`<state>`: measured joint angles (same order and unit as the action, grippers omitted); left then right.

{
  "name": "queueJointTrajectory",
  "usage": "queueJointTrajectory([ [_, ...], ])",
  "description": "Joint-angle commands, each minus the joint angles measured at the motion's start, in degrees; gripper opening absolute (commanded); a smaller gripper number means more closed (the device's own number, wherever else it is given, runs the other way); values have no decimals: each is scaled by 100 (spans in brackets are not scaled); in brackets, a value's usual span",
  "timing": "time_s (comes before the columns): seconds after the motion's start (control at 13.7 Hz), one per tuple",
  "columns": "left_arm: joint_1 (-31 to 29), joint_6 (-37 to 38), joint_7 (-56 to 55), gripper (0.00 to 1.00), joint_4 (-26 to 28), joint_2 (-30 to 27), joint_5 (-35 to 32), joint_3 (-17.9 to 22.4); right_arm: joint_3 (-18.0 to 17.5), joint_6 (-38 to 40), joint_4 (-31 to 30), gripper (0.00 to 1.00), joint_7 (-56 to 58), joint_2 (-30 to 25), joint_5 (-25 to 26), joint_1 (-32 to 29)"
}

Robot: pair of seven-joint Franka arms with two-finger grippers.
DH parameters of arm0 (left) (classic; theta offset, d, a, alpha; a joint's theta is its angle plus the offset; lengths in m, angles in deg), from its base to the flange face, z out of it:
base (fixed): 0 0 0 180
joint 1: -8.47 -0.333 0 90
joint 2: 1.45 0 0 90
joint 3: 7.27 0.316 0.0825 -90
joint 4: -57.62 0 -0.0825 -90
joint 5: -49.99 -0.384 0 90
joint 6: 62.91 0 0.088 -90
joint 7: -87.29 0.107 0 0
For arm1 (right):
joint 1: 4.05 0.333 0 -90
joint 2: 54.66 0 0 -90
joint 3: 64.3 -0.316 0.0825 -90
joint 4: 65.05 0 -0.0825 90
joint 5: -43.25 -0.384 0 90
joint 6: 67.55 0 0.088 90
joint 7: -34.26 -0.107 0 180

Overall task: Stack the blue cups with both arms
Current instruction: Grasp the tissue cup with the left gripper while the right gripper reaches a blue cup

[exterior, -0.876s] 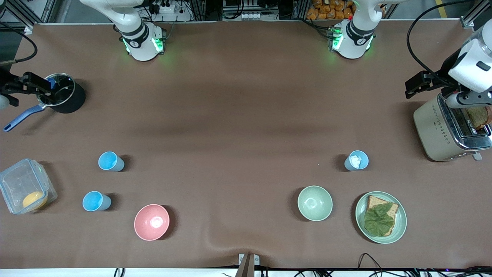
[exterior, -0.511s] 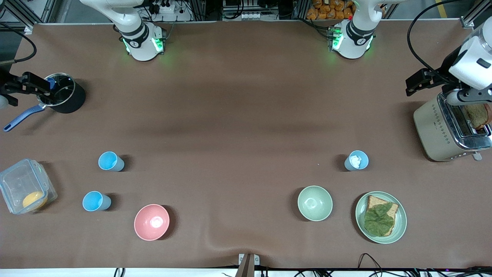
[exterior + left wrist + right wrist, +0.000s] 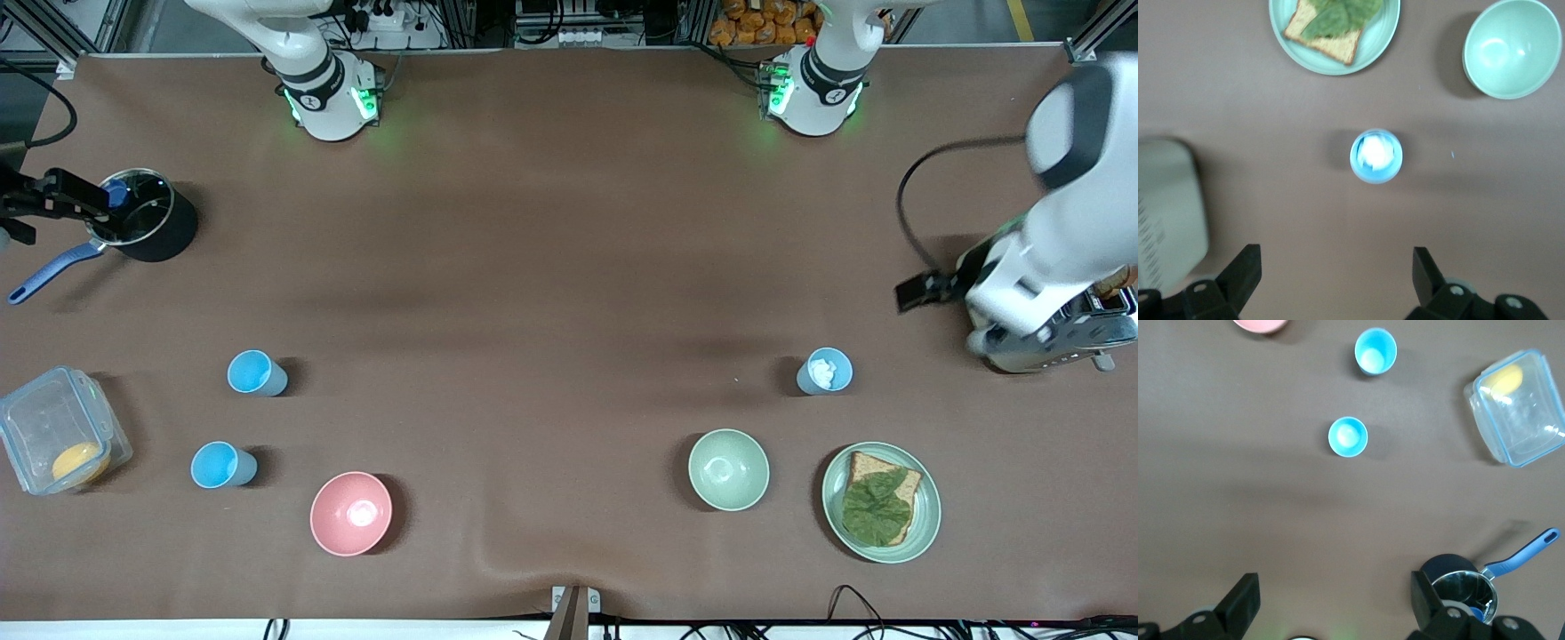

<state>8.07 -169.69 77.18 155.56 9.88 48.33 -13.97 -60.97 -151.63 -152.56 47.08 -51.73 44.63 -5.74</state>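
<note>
front view shows three blue cups standing on the brown counter [image 3: 569,267]. two empty ones, the farther cup [image 3: 256,372] and the nearer cup [image 3: 222,465], stand near each other at the right arm's end, between the clear box [image 3: 58,442] and the pink bowl [image 3: 350,513]. the third cup [image 3: 825,370], with something white inside, stands toward the left arm's end, near the toaster [image 3: 1049,333].

the left gripper [image 3: 1335,280] is up over the counter by that cup, jaws wide. the right gripper [image 3: 1335,603] is up beside the pot [image 3: 142,216], jaws wide too.

the cups look light, stiff and smooth, so they may slip. pinching one by its rim wall looks best.
</note>
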Motion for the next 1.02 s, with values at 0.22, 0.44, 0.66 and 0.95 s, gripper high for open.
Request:
queueJointTrajectory([
  [0.22,-144,-2511,114,100,1647,342,52,-25,-70,-72,84,100,19,1463,-85,-183],
  [0.44,-135,-2909,123,100,1860,711,43,-25,-87,-528,181,100,-34,1851,20,27],
  [0.66,-109,-3024,141,74,1773,1107,-27,-25,-87,-1905,-117,100,36,2149,152,2],
  [0.95,-153,-3024,141,45,1545,1371,-27,-34,-87,-3208,-591,100,19,2563,143,-182],
])
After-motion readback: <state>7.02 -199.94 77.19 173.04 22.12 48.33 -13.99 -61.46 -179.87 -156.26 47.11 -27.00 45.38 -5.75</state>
